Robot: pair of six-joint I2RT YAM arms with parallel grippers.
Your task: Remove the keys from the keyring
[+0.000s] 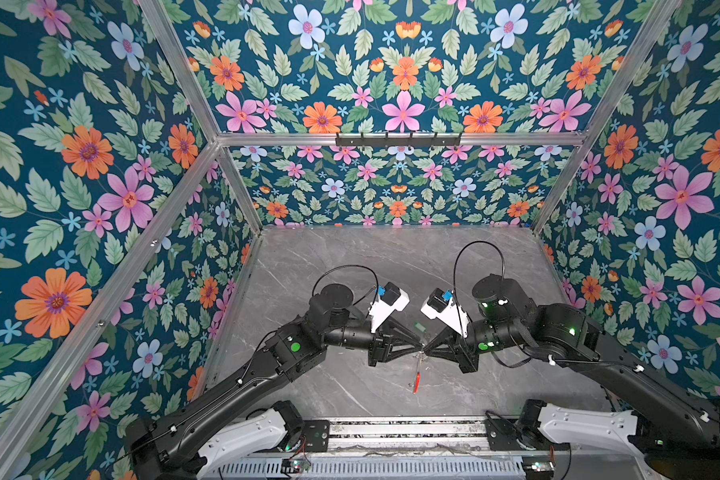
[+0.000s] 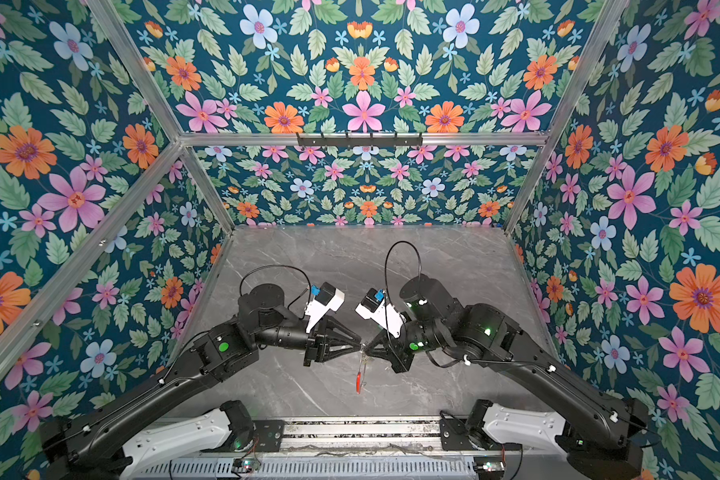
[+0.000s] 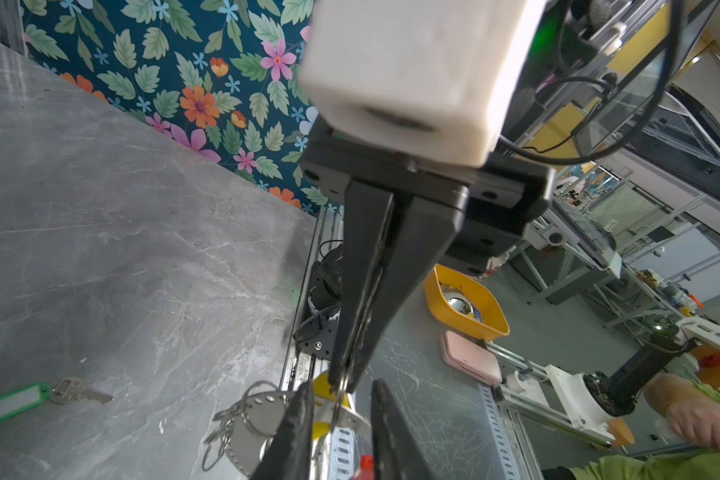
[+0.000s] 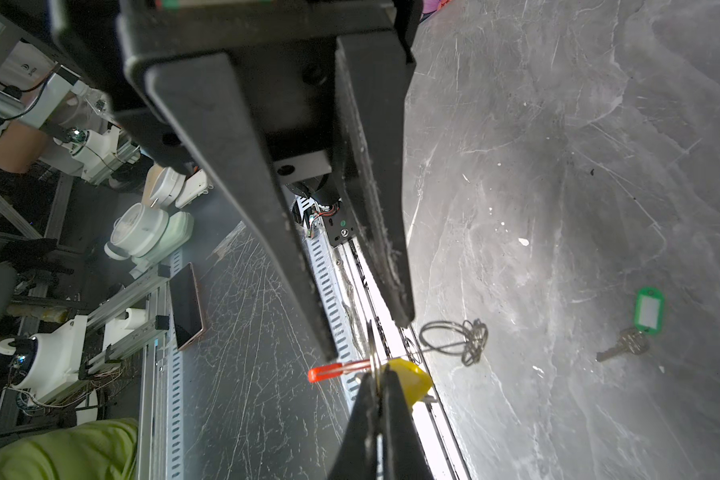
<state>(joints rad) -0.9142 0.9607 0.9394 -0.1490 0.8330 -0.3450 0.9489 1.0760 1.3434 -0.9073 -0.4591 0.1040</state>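
My right gripper [image 4: 378,374] is shut on the thin grey keyring [image 4: 371,347], holding it above the table [image 1: 350,270]; its red sleeve [image 4: 333,370] sticks out to one side. In both top views the sleeve [image 1: 416,382] hangs below the meeting fingertips. The yellow-tagged key [image 4: 408,380] hangs at the grip, beside small loops [image 4: 454,338]. My left gripper [image 3: 341,392] is open and its fingers [image 3: 296,432] straddle the ring and the yellow tag [image 3: 321,401]. The green-tagged key [image 3: 5,405] lies loose on the table, apart from the ring.
Floral walls close the table on three sides. A metal rail [image 1: 404,432] runs along the front edge under both arms. Beyond it stand a yellow bin [image 3: 466,307], a pink case [image 3: 470,361] and a phone [image 4: 188,307].
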